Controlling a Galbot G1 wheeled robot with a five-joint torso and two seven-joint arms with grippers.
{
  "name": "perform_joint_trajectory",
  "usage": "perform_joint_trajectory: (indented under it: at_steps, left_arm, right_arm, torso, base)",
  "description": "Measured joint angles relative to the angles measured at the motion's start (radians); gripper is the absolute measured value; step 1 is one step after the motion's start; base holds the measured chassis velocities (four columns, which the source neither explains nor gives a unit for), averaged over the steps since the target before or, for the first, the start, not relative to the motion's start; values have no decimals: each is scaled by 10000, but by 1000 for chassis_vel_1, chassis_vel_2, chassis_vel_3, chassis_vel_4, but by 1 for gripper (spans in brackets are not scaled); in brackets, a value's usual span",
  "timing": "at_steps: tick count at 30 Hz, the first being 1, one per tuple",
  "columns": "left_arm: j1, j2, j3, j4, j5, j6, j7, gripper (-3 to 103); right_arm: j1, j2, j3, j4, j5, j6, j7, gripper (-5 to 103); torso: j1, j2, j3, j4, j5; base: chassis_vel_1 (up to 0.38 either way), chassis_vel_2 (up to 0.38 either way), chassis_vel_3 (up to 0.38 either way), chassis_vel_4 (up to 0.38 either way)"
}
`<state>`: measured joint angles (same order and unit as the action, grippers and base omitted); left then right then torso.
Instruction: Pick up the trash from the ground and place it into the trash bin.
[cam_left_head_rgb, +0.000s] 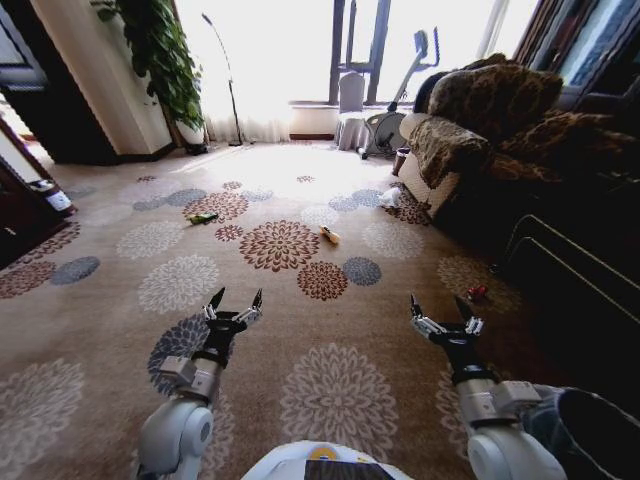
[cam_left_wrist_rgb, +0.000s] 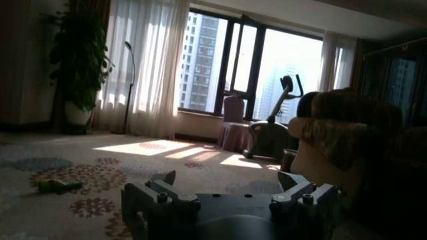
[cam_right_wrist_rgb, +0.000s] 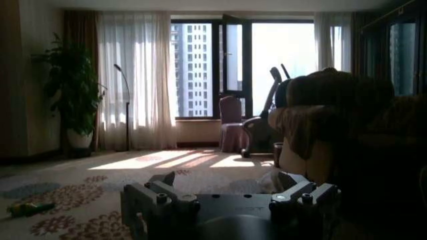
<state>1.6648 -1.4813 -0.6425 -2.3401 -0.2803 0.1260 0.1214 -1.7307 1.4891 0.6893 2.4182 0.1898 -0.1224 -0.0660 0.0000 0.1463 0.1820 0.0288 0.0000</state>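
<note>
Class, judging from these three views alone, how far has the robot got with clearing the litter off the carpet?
Nothing looks done. The green piece, yellowish wrapper, white bag and red can all lie on the carpet. The left gripper and right gripper hover open and empty. All four pickups remain.

A carpet (cam_left_head_rgb: 330, 390) with round flower patterns in brown, cream and grey-blue covers the whole floor. At the far end, tall windows (cam_left_head_rgb: 360, 45) with sheer white curtains (cam_left_head_rgb: 240, 60) let in strong daylight, which falls in bright patches on the far floor. High-rise buildings (cam_left_wrist_rgb: 200, 65) stand outside. On the far left, a large leafy plant (cam_left_head_rgb: 160, 55) grows in a white pot beside a cream wall, with a thin floor lamp (cam_left_head_rgb: 230, 80) just right of it. On the right sits a patterned brown sofa (cam_left_head_rgb: 490, 125). An exercise machine (cam_left_head_rgb: 400, 100) and a covered chair (cam_left_head_rgb: 350, 105) stand by the windows.
</note>
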Motion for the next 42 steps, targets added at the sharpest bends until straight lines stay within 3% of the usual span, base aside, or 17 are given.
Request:
perform_joint_trajectory:
  at_steps: [42]
  left_arm:
    - [-37,-124,169,175,85,-39,-26,100]
  right_arm:
    - [-617,360,38,-6,-232,488,0,100]
  torso:
    - [0,0,0,0,0]
  base:
    - [0,0,0,0]
